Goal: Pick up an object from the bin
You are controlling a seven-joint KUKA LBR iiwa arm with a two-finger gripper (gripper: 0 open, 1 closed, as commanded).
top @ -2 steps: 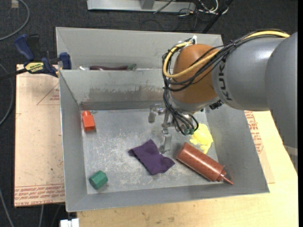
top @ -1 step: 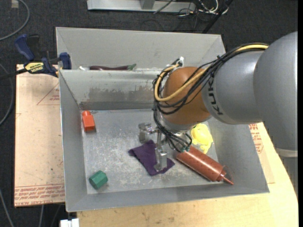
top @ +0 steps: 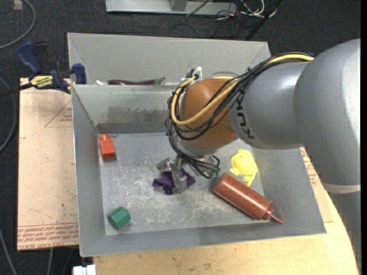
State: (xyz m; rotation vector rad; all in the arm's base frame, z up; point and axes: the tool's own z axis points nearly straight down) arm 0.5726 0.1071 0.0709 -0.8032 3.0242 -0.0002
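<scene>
A small crumpled purple thing [top: 163,184] is lying mid-floor in the grey metal bin [top: 86,171], and its middle is being covered by the tool [top: 179,175]. Whether the tool is clenched cannot be told. A reddish-brown bottle [top: 243,196] is lying to the right.

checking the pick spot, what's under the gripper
A crumpled purple thing lies on the bin floor under the gripper. The gripper covers part of it, so its full shape and anything beneath are hidden.
</scene>
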